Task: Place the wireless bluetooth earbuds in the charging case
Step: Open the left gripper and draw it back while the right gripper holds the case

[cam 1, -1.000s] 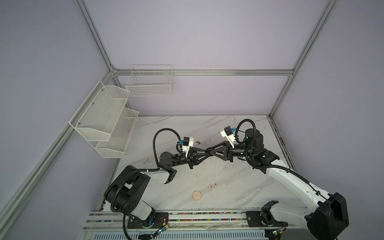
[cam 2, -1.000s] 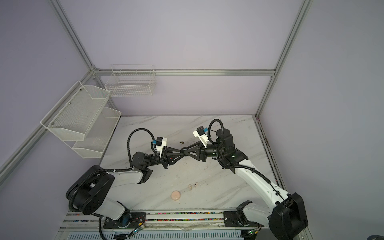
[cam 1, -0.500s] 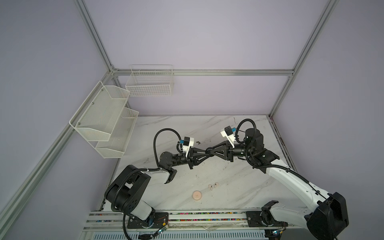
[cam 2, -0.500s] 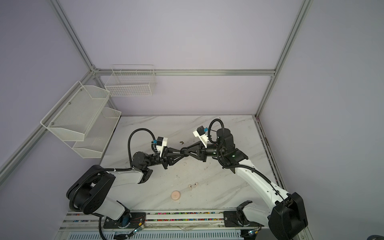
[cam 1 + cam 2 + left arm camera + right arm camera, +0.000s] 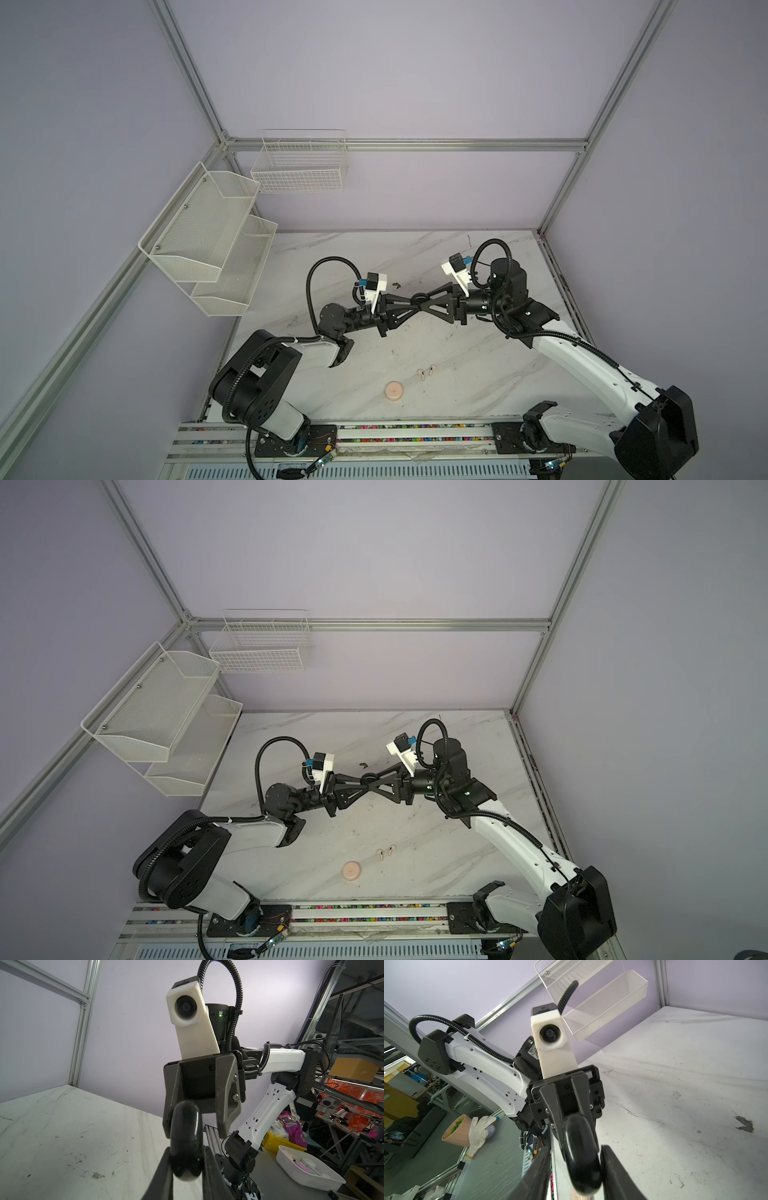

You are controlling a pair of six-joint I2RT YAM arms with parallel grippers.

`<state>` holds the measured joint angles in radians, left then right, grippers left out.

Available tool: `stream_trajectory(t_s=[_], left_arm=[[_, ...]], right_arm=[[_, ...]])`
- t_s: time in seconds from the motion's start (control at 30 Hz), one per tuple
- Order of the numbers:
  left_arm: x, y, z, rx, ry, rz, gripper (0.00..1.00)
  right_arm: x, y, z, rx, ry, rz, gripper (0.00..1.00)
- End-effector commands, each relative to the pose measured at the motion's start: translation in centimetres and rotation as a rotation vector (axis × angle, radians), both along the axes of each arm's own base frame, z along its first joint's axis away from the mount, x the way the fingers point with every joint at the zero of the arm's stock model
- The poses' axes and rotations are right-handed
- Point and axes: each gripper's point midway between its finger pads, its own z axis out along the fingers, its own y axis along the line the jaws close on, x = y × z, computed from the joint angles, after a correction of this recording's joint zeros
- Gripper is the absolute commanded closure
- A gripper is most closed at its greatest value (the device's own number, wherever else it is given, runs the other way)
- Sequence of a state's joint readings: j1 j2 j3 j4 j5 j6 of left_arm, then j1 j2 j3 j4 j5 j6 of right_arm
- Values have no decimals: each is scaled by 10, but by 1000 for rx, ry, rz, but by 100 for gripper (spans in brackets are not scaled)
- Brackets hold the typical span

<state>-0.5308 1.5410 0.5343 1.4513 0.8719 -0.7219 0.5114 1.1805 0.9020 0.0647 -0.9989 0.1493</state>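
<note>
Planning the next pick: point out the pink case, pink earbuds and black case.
pink case (image 5: 394, 391): in a top view, centre of its round top.
pink earbuds (image 5: 422, 375): in a top view, the bud nearer the pink case.
black case (image 5: 186, 1136): left wrist view, middle of its glossy edge.

left gripper (image 5: 186, 1160) and right gripper (image 5: 577, 1160) crowd the black case (image 5: 418, 298) — marble (image 5: 415, 255) around lies open.

Black case (image 5: 369, 778) between left fingers (image 5: 357, 786) and right fingers (image 5: 380, 786)
</note>
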Motion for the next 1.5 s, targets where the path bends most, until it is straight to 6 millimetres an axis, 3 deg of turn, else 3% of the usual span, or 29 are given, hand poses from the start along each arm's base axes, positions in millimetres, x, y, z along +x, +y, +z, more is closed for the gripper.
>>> stream_trajectory(t_s=[0.0,0.5,0.67,0.93,1.1,1.3,1.47], left_arm=[[8,1,33,-69,-94,29,100],[11,0,31,-68,-81,28,99],[13,0,29,-68,-71,32,88],[16,11,17,-62,-48,100,62],[27,41,-12,-48,31,273,53],[43,73,-65,5,190,492,52],[55,92,-90,76,246,634,52]], right_arm=[[-9,2,6,24,-23,42,60],[-6,3,8,24,-27,39,74],[-4,3,8,20,-27,29,76],[3,2,0,-5,-13,-7,80],[19,3,-31,-65,49,-77,80],[50,6,-94,-171,207,-188,82],[78,13,-138,-240,296,-252,84]])
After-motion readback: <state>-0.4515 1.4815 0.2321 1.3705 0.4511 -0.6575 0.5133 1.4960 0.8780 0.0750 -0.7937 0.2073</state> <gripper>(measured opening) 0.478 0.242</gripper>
